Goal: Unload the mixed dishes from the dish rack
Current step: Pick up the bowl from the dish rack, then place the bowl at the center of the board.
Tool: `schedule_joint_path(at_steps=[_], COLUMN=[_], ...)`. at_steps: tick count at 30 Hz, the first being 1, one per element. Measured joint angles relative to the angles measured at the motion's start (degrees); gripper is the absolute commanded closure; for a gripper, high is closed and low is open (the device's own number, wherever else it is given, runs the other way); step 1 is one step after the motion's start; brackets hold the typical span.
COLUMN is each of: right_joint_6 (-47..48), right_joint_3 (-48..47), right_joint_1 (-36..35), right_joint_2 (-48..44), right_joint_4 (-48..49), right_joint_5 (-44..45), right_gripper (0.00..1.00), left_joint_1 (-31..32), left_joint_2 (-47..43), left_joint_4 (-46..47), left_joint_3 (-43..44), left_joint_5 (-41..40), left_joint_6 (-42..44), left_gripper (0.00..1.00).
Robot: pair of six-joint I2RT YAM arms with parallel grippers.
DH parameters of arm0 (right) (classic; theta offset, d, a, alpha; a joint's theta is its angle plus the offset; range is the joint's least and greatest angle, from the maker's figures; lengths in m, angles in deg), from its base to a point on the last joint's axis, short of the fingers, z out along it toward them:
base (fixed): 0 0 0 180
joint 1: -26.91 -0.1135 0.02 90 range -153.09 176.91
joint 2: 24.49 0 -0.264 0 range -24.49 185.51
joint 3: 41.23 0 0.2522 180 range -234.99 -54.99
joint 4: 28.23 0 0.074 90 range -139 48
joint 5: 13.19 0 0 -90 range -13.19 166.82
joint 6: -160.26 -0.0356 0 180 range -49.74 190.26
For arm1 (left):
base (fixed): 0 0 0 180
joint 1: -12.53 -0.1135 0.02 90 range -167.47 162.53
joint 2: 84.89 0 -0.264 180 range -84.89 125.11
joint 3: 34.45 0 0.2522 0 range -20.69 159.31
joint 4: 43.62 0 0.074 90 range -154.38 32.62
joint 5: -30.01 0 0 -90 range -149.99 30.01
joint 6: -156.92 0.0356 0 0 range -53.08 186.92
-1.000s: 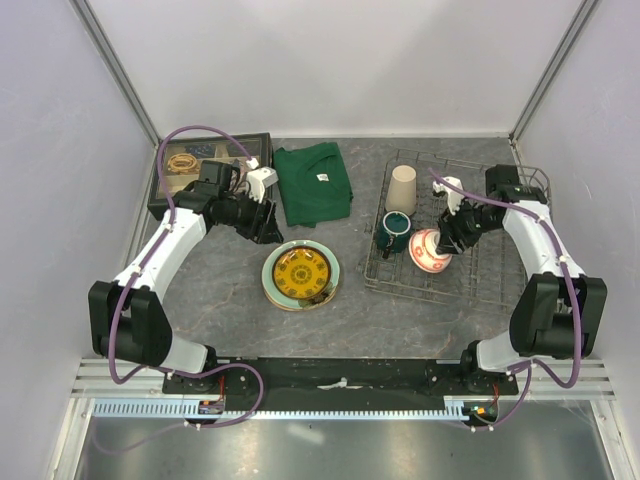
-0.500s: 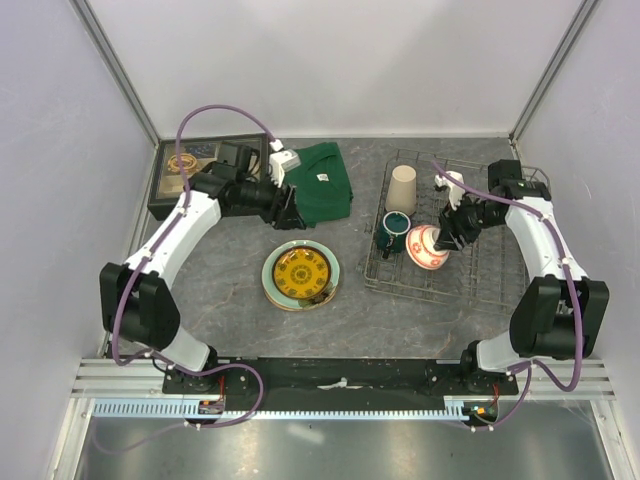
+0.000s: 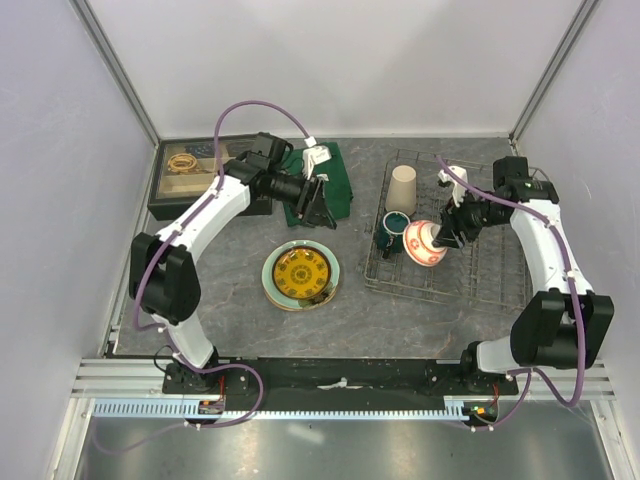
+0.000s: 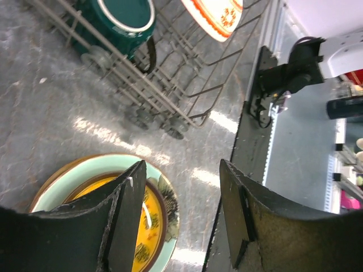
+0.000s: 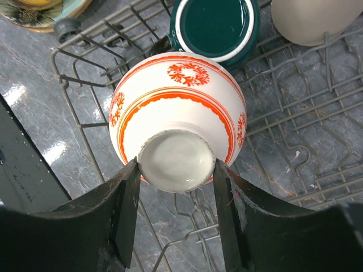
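Near, on the desk [image 3: 230, 290]: stack of plates [image 3: 300, 274], already out. Further, now raised and tipped over the dish rack [image 3: 500, 270]: red-and-white bowl [image 5: 181, 107], clamped at its foot by the right tool [image 5: 176, 170], so nearly unloaded. Beyond, swung in from the black tray [image 3: 172, 186], wide and empty: left tool [image 4: 181, 170].

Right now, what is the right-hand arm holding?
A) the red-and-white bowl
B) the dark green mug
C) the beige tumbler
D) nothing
A: the right gripper clamps the foot ring of the red-and-white bowl, held over the dish rack; the mug and tumbler sit apart from it.
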Motion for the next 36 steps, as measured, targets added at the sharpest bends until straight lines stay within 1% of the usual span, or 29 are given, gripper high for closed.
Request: schedule_joint_path(at_steps=[8, 13, 18, 25, 36], right_joint_6=[-1.92, -4.92, -8.98, -13.22, -17.99], right_joint_3=[-2.05, -2.64, -2.71, -3.82, -3.82], right_joint_1=[0.00, 0.00, 0.00, 0.00, -0.11], right_joint_2=[-0.83, -1.40, -3.67, -4.81, -5.75], right_joint_4=[-0.09, 1.70, 5.62, 9.49, 13.55], right_joint_5=[-3.23, -5.64, -7.06, -9.57, -11.93], right_gripper=[0.84, 0.85, 0.85, 0.86, 0.86], left_joint_1=[3.26, 5.66, 7.17, 8.04, 9.29], left_joint_2=[3.50, 6.47, 9.68, 13.64, 15.98], left_joint_4=[0.98, 4.22, 8.96, 15.41, 32.06], left_joint_3=[5.05, 8.98, 11.93, 12.28, 12.22], left_joint_5=[3.72, 6.40, 8.35, 9.94, 12.35], left_joint_6=[-6.95, -12.76, -18.58, -25.88, -40.85], left_gripper=[0.39, 0.40, 0.40, 0.40, 0.41])
